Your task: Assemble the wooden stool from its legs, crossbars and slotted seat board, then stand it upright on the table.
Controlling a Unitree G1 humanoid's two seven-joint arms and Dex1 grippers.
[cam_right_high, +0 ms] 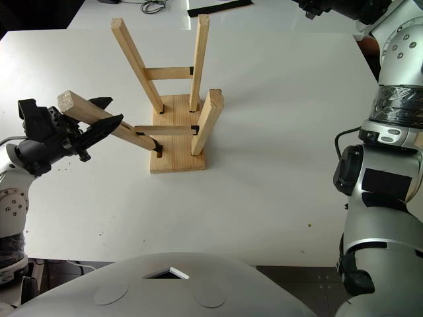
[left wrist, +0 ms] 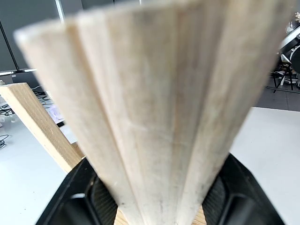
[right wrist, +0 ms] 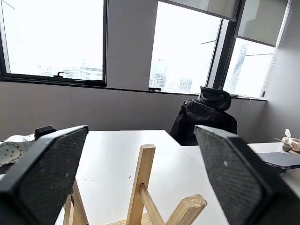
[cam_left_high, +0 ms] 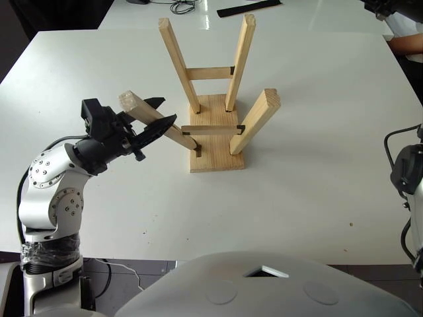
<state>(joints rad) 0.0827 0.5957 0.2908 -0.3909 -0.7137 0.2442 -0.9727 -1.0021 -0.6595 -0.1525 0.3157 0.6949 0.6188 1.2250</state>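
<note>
Pale, unvarnished wooden stool [cam_left_high: 211, 129] on a smooth white table [cam_left_high: 317, 165].

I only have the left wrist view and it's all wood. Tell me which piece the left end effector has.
Observer: The left end effector clamps the near-left leg, close to its free end.
Operator: Report how the whole assembly sits.
Observer: The stool is upside down, with the seat board flat on the table and its legs pointing up.
Operator: Give me the other arm.
Observer: The right end effector is open, held up clear of the stool.
</note>
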